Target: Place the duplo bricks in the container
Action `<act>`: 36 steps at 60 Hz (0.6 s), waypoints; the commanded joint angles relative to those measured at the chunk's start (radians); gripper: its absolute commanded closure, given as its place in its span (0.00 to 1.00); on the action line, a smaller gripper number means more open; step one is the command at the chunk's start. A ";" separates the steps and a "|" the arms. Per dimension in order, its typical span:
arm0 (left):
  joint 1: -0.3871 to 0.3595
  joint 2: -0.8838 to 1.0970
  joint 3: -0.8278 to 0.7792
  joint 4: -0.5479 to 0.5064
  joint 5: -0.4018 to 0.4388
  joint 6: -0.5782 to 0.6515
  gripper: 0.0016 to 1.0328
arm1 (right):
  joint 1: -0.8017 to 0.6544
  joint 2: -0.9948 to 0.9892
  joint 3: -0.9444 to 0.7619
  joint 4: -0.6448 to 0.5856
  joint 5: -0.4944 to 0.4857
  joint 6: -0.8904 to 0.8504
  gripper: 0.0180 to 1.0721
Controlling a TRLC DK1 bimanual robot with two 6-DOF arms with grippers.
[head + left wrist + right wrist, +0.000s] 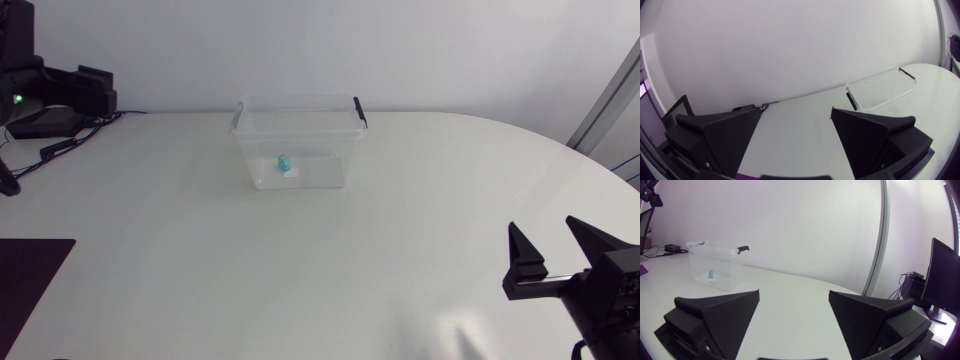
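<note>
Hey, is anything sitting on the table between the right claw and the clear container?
Nothing visible does. Only bare table lies between the right claw and the clear container. The claw is open and empty, and the one blue brick in view is already inside the container.

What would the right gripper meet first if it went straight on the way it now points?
Likely nothing: ahead of the right gripper lies only bare table. The container stands off to one side, though depth is unclear.
</note>
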 commanded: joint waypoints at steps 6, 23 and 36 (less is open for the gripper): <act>0.008 -0.148 -0.070 0.029 -0.028 0.037 0.04 | -0.006 -0.007 -0.020 0.012 -0.008 -0.016 0.05; -0.008 -0.407 -0.314 0.132 0.030 0.093 0.04 | -0.006 -0.007 -0.020 0.012 -0.008 -0.016 0.05; -0.002 -0.638 -0.457 0.102 0.054 0.078 0.04 | -0.008 -0.009 -0.020 0.012 -0.008 -0.016 0.05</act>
